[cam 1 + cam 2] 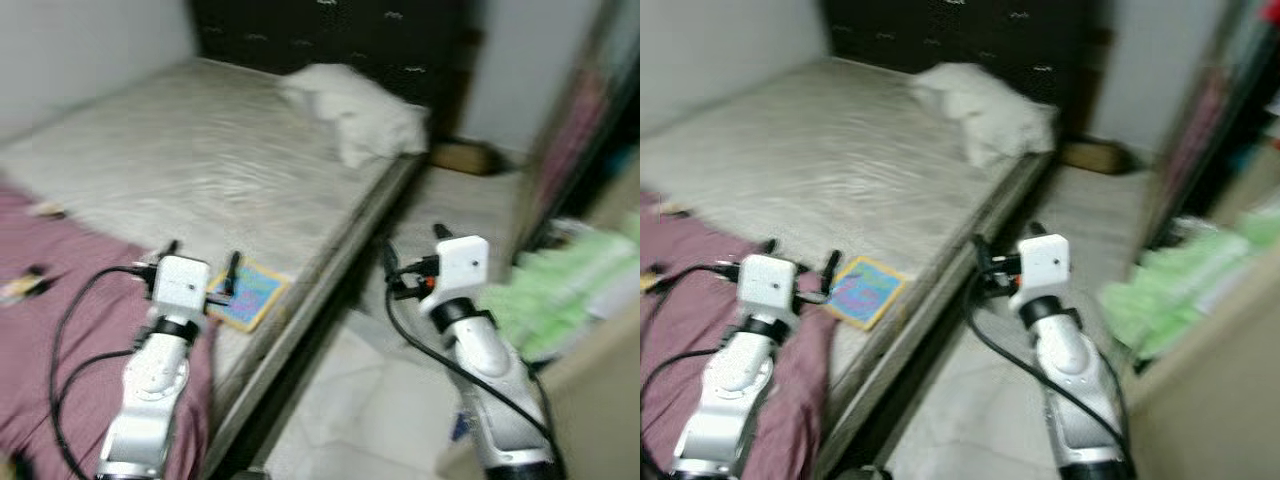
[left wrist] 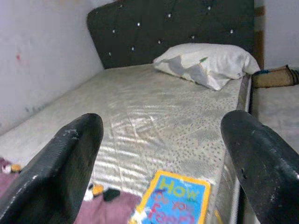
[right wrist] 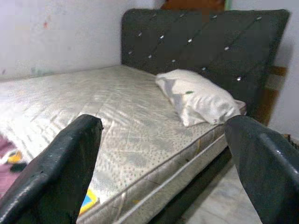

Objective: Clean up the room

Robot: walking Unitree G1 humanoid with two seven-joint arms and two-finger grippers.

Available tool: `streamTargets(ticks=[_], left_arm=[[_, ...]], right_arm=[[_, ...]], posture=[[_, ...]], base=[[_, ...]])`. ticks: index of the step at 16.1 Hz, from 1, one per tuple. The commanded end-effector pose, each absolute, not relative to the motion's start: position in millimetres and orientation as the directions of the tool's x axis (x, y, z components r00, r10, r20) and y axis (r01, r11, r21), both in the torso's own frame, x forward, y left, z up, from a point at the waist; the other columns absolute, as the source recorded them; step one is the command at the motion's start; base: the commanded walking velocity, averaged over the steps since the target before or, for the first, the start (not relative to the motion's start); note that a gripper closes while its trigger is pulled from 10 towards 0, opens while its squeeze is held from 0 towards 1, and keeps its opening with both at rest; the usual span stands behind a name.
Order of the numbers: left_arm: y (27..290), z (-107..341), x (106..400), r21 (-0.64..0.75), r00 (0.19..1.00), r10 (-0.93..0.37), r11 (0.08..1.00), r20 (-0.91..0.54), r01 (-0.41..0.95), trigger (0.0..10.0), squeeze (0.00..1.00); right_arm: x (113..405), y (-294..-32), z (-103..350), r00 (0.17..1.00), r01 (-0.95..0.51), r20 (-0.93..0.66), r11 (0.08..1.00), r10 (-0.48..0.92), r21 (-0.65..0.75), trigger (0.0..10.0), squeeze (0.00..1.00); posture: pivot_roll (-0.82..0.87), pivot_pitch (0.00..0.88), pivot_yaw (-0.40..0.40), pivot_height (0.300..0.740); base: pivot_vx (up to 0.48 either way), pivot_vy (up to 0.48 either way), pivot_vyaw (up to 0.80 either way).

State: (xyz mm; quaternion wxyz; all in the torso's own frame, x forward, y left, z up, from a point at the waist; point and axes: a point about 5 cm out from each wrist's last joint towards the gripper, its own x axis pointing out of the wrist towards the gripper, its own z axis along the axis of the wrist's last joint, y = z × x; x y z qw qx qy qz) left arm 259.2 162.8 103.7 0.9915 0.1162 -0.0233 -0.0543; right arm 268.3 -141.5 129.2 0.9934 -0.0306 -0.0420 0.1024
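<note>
A bare mattress (image 1: 190, 170) fills the left of the eye views, with a white pillow (image 1: 355, 115) at its head by the dark headboard (image 1: 330, 35). A colourful book (image 1: 248, 295) lies near the bed's side edge, next to a maroon blanket (image 1: 60, 330). Small toys (image 1: 25, 285) rest on the blanket at the left. My left gripper (image 1: 202, 262) hovers open just short of the book (image 2: 175, 198). My right gripper (image 1: 413, 247) is open over the floor beside the bed, empty.
Pale tiled floor (image 1: 350, 400) runs along the bed's right side. Green cloth (image 1: 560, 290) is heaped on a low unit at the right. A brown object (image 1: 465, 157) lies on the floor beyond the pillow. The eye views are blurred.
</note>
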Motion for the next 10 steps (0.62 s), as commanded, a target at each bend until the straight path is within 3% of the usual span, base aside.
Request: streamTargets(ticks=[1, 10], left_arm=[[166.8, 105.0, 258.7, 0.230, 0.993, -0.116, 0.967, 0.025, 0.107, 10.0, 0.00], [160.7, 100.1, 252.1, 0.148, 0.988, -0.153, 0.977, -0.009, 0.153, 10.0, 0.00]], right_arm=[[269.3, -139.7, 131.8, 0.974, -0.206, 0.088, 0.977, 0.210, -0.057, 10.0, 0.00], [269.8, -138.2, 131.0, 0.972, -0.214, 0.085, 0.976, 0.217, -0.044, 10.0, 0.00]], posture=[[-0.05, 0.022, -0.023, 0.740], [-0.05, 0.024, -0.029, 0.740]], base=[[0.000, 0.000, 0.80], [0.000, 0.000, 0.80]])
